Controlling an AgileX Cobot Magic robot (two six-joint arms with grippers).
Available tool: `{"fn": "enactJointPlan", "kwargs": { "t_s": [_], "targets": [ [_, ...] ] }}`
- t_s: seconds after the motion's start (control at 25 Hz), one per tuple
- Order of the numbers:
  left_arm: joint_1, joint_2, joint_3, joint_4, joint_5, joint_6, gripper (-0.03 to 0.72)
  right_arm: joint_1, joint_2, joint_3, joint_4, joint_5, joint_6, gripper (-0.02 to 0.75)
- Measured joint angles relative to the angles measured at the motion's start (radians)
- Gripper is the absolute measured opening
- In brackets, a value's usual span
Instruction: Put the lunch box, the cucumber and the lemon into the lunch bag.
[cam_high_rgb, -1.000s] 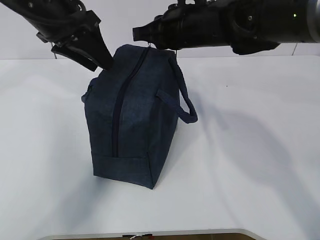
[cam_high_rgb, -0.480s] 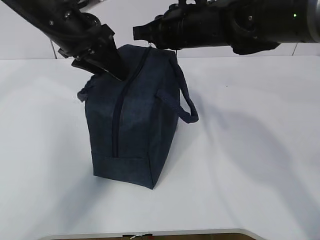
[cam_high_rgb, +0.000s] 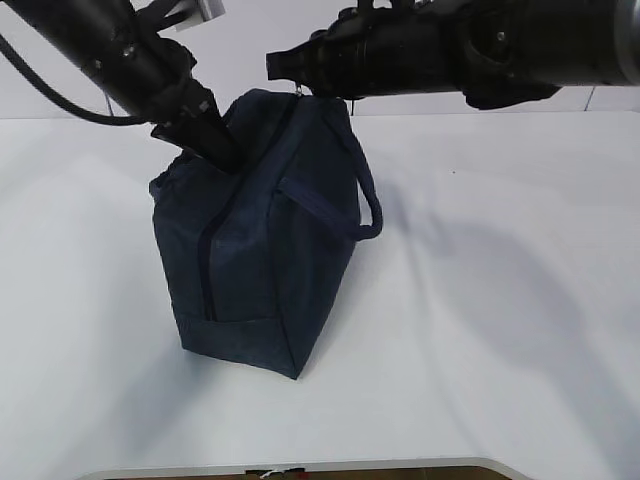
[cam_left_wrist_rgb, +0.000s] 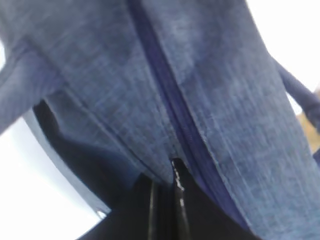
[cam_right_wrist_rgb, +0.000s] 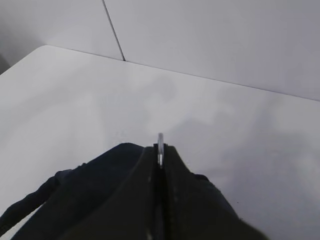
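- A dark navy lunch bag stands on a white bench, its near end facing the camera and its top leaning to the right.
- A closed zipper runs along the bag's upper face, from the far top end down toward the near end.
- One strap handle loops out on the bag's right side; part of another shows at the bag's upper left.
- The left gripper comes down at a slant from above and to the left of the bag. Its jaws are pressed together against the fabric just left of the zipper, near the bag's top. The left wrist view shows the dark fingertips closed at the fabric; whether they pinch a fold cannot be told.
- The right gripper reaches in from the right, level with the bag's far top end. Its jaws are pressed together on a thin silver ring pull.
- Behind the bench is a pale wall.
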Motion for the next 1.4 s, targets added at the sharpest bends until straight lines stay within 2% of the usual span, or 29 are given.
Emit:
{"fn": "enactJointPlan", "kwargs": {
  "t_s": [0.2, 0.36, 0.6, 0.88, 1.4],
  "targets": [
    [0.000, 0.000, -0.001, 0.017, 0.002, 0.053, -0.015, 0.000, 0.000, 0.000, 0.000, 0.022, 0.000, 0.005],
    [0.000, -0.017, -0.001, 0.039, 0.002, 0.057, -0.015, -0.002, 0.010, -0.002, 0.000, 0.090, 0.000, 0.005],
    [0.000, -0.060, -0.001, 0.096, 0.005, 0.044, -0.017, -0.023, 0.047, -0.012, 0.002, 0.108, 0.003, 0.005],
    [0.000, -0.077, 0.047, 0.110, -0.005, 0.033, -0.017, -0.043, 0.078, -0.013, 0.002, 0.083, 0.032, 0.005],
    [0.002, -0.083, 0.066, 0.126, 0.005, 0.033, -0.018, -0.061, 0.112, -0.015, 0.002, -0.033, 0.237, 0.005]
  ]
}}
